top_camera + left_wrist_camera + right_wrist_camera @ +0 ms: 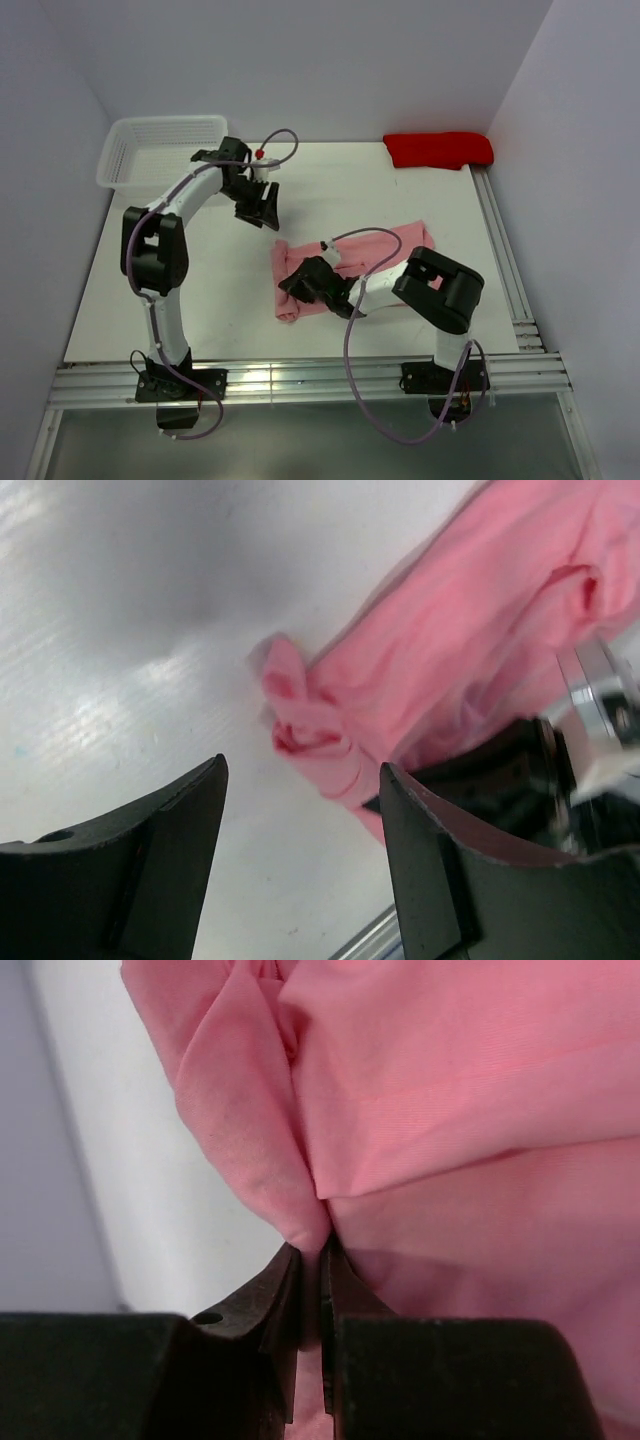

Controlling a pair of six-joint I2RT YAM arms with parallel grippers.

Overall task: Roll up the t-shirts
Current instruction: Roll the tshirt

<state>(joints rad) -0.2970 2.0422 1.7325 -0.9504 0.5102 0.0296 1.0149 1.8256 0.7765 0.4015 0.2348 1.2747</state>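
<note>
My right claw [311, 1252] low, elbow bent, pinching t-shirt [390, 248] fold by left edge; left claw [262, 212] raised, wide, empty; tabletop [200, 285] stretches left.

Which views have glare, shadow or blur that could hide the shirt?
Top view: glare only on the near rail, shirt evenly lit. Left wrist: soft shadow and sheen on the table, right edge blurred, shirt readable. Right wrist: fabric sharp, fingers dark and close.
</note>
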